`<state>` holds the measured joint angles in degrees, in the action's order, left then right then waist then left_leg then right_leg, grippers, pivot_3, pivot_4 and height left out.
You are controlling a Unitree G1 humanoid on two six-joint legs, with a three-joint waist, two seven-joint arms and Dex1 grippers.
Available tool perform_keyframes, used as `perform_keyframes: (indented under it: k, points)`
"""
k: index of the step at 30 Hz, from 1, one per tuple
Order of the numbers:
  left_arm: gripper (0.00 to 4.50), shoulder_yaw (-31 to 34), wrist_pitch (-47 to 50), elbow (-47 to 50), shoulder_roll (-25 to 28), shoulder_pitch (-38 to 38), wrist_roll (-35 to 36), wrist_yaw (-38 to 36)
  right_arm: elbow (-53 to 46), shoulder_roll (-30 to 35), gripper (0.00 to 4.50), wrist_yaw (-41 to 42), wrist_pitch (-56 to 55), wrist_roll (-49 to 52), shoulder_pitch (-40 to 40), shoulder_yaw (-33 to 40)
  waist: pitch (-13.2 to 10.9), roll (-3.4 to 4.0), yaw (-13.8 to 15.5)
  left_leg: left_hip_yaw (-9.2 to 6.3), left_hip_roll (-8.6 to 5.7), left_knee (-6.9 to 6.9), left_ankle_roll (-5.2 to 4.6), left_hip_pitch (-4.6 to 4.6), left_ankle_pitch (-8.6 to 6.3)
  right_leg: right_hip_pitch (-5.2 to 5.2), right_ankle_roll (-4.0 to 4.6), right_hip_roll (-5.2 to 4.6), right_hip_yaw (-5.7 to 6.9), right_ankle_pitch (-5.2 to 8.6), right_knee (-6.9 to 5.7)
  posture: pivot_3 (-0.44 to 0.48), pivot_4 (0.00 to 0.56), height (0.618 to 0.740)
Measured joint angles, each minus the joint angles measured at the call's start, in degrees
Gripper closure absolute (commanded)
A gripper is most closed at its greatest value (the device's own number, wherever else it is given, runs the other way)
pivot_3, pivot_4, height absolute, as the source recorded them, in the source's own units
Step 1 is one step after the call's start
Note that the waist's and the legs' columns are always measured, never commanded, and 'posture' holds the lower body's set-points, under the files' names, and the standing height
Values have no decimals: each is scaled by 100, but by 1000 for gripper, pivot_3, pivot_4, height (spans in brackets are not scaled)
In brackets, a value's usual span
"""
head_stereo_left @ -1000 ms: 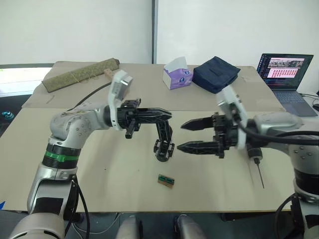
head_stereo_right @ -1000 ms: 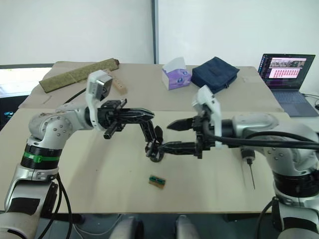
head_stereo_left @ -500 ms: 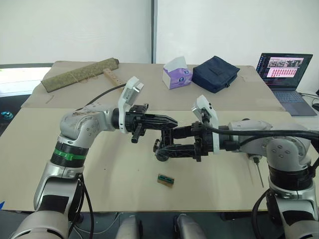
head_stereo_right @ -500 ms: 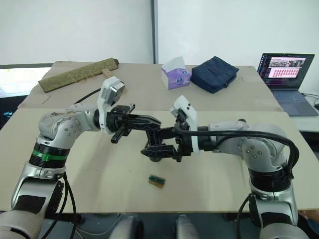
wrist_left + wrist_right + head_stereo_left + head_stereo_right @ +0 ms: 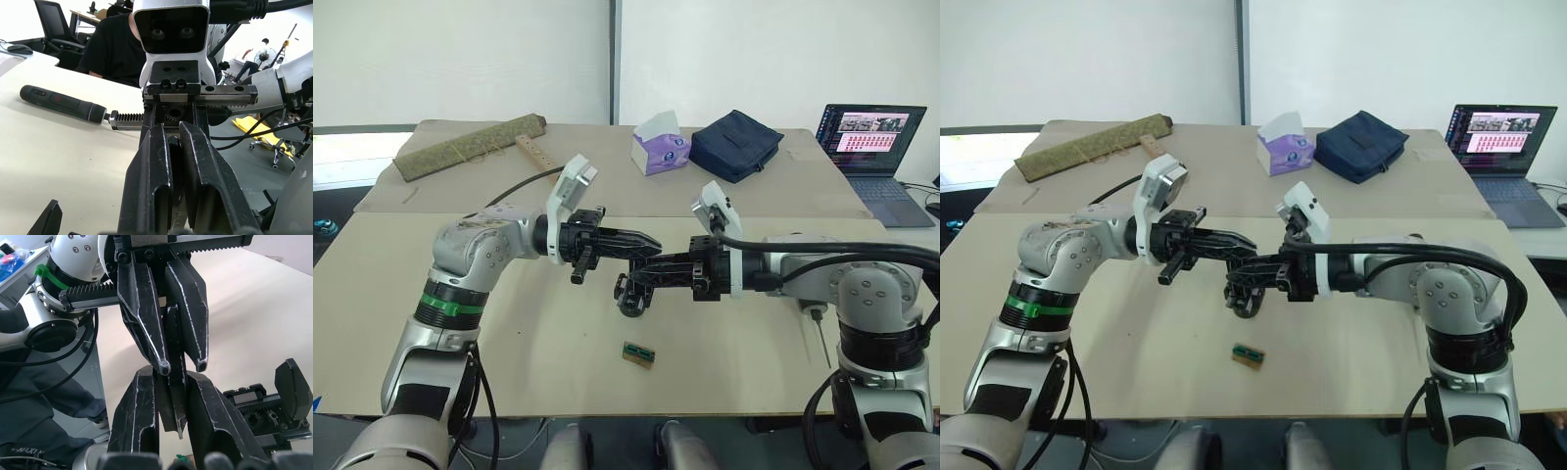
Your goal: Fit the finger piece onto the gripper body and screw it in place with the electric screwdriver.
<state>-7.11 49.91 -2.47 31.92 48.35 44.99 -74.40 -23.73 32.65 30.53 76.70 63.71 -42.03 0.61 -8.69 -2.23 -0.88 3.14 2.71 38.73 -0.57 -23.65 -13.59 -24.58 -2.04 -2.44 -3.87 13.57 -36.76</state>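
My left gripper [image 5: 651, 242] is held out above the table's middle, shut on the finger piece [image 5: 172, 396], a slim black pointed wedge. My right gripper [image 5: 641, 272] meets it head-on from the right, and its fingers [image 5: 137, 421] are shut on the same piece just past the left fingertips [image 5: 146, 318]. The gripper body [image 5: 628, 297], black with a toothed rack and one pointed finger, stands on the table below where they meet. The electric screwdriver [image 5: 58, 103] lies on the table behind my right arm, its thin bit [image 5: 823, 343] showing past the forearm.
A small green-and-tan block [image 5: 639, 354] lies near the front edge. At the back stand a tissue box [image 5: 662, 143], a dark blue bag [image 5: 738, 145], a rolled mat [image 5: 470, 147] and an open laptop [image 5: 869, 137]. A person in black [image 5: 112, 49] sits beyond the table.
My right gripper swung left to meet the left gripper and went from wide open to shut on the piece. The left gripper shifted slightly right, staying shut.
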Motion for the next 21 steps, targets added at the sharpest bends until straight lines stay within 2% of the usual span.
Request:
perform_keyframes:
  k: [2, 6, 9, 10, 16, 18, 21]
  points:
    - [3562, 48, 103, 106, 23, -12, 27, 93, -63, -15, 4094, 32, -83, -11, 58, -14, 0, 0, -8, -3, 0, 0, 0, 0, 0, 0, -1, 0, 0, 1, 1, 0, 150, 740]
    - [1834, 438, -488, 303, 3, -184, -155, 385, -222, 53, 4112, 267, -488, -120, 317, 15, 0, 0, -5, -3, 1, 1, 0, -3, 0, 0, -2, -1, 1, 0, 2, 0, 150, 740]
    - [250, 647, -1087, 217, 415, -412, -538, 344, -326, 247, 4113, 625, -1039, -383, 763, 108, 0, 1, -14, -1, 0, -1, 0, 4, 0, 2, -1, 0, 2, 0, 2, 0, 150, 740]
    - [0, 689, -1651, 14, 695, -666, -880, 171, -386, 407, 4113, 904, -1402, -586, 1098, 130, 0, 1, -14, 3, 0, -5, 0, 11, 0, 6, -1, 0, 1, 1, 3, 0, 150, 740]
    - [0, 730, -3839, -1495, 1120, -1462, -1916, -702, -333, 551, 4114, 1847, -2720, -1214, 1968, 276, -1, 1, 9, 9, 1, 0, 0, 11, 0, 7, 1, -1, 1, 0, 4, 0, 150, 740]
    - [0, 684, -4417, -2022, 1105, -1558, -2294, -704, -195, 573, 4114, 2141, -3125, -1474, 2135, 270, -3, 0, 26, 10, 2, 4, 0, 6, 0, 7, 0, -2, 2, -1, 4, 0, 150, 740]
    - [0, 585, -5009, -2335, 803, -1567, -2673, -556, 63, 518, 4114, 2463, -3770, -1874, 2264, 218, -2, 0, 111, 9, -1, 10, 0, 1, 0, 12, -3, -5, 3, -2, 10, 0, 150, 740]
